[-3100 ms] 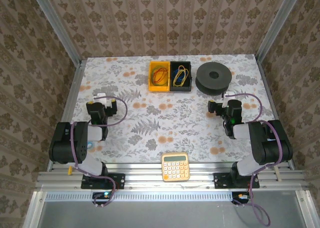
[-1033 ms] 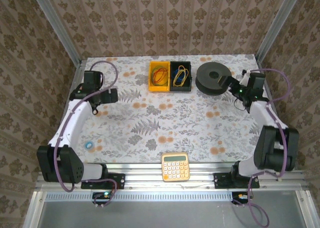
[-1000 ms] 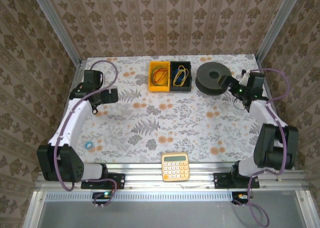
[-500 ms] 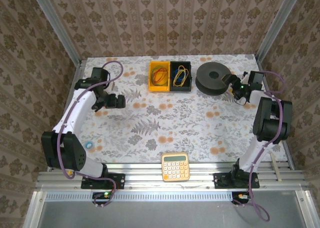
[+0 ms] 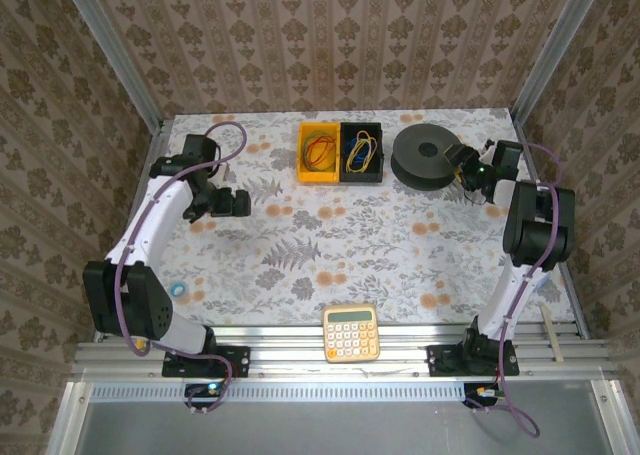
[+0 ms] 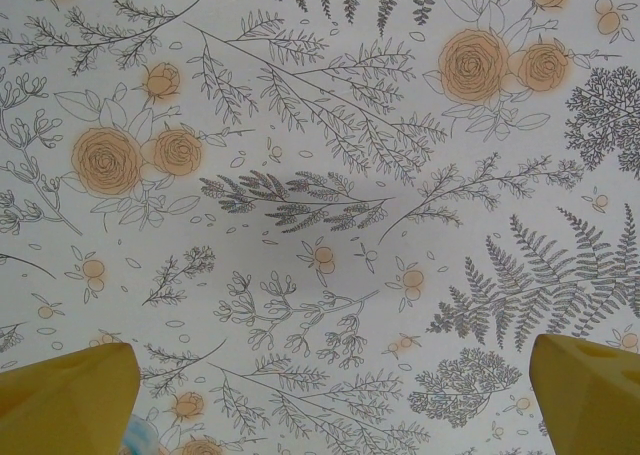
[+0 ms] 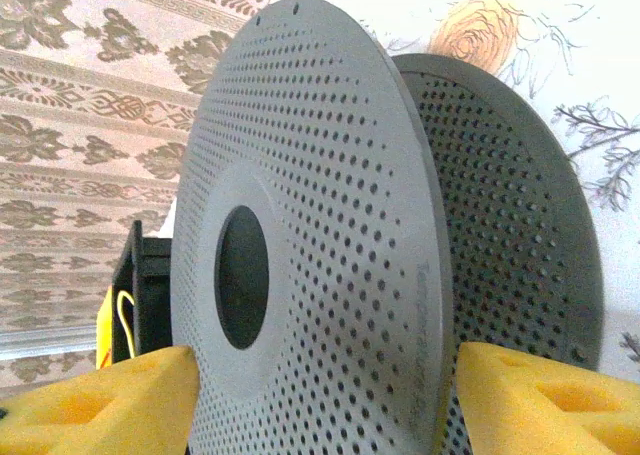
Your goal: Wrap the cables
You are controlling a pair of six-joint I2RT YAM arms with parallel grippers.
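A thin yellow cord (image 5: 353,156) lies bunched in the black bin (image 5: 378,153) with a blue wire coil (image 5: 364,151); a bit of it (image 7: 122,318) peeks past the spool in the right wrist view. My right gripper (image 5: 464,165) is open at the right rim of a black perforated spool (image 5: 427,155). Its yellow fingers (image 7: 100,405) straddle the spool's upper flange (image 7: 300,235) without clamping it. My left gripper (image 5: 232,203) hangs open over bare floral tablecloth at the back left, with nothing between its fingertips (image 6: 70,395).
A yellow bin (image 5: 303,156) with a red-orange wire coil (image 5: 319,152) adjoins the black bin at the back centre. A calculator (image 5: 350,333) rests at the near edge. A small blue ring (image 5: 178,289) lies near the left arm. Patterned walls close in the table.
Both arms have unfolded from their bases toward the back. In the last half second the right gripper closed in on the spool's rim; the left gripper barely moved.
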